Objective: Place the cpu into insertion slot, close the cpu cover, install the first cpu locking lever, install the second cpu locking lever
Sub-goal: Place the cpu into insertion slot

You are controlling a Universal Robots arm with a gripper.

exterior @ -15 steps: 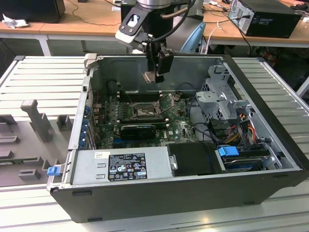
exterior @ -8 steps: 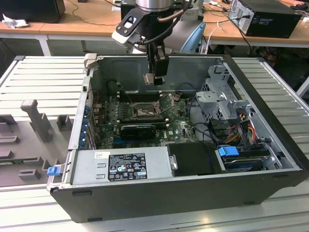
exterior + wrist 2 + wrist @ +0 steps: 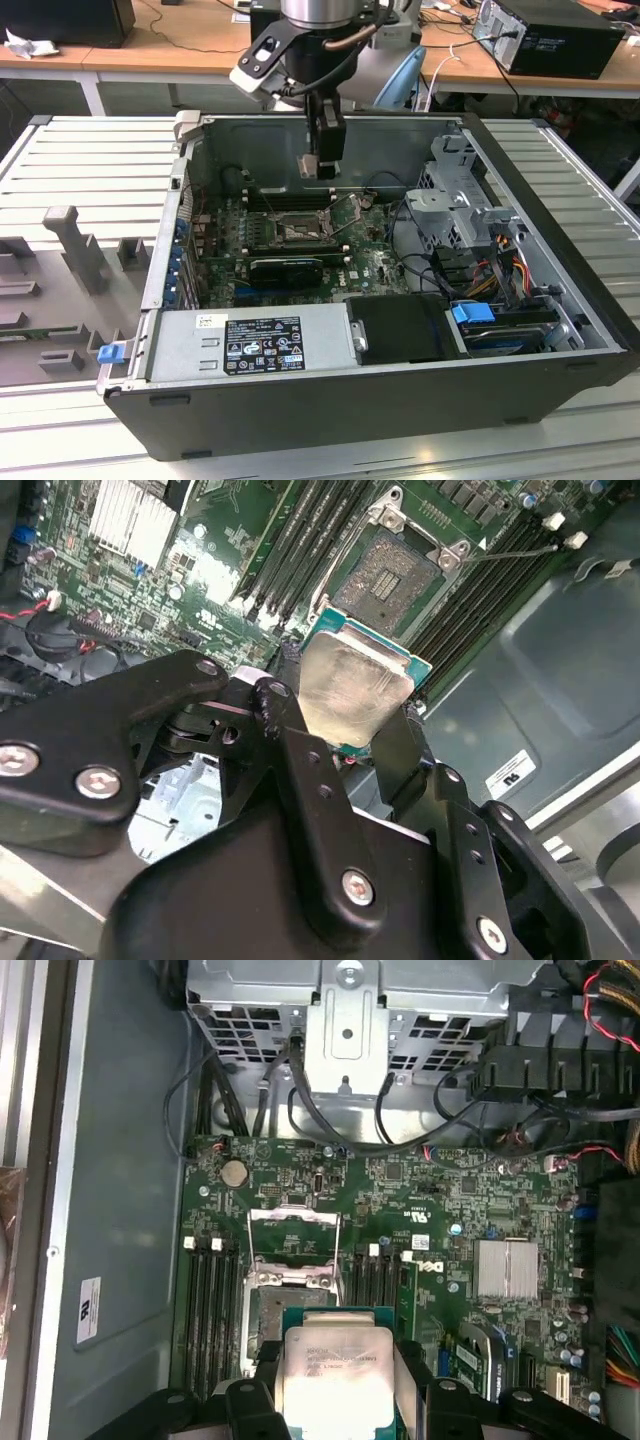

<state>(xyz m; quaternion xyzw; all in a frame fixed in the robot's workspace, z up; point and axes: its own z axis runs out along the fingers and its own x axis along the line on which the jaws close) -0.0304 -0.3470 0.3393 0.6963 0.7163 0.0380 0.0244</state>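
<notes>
Claw [image 3: 345,735] pinching cpu [image 3: 352,680] at 2 edges, held above open insertion slot [image 3: 385,575], apart.

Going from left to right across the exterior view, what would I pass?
Grey moulded tray → insertion slot → metal drive cage → black case wall.

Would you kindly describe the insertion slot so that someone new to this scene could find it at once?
Look inside the open computer case to the green circuit board on its floor. Between two banks of long black memory slots lies the insertion slot, near the cpu held in the gripper. It alone is square and dark with a silver metal rim.
</notes>
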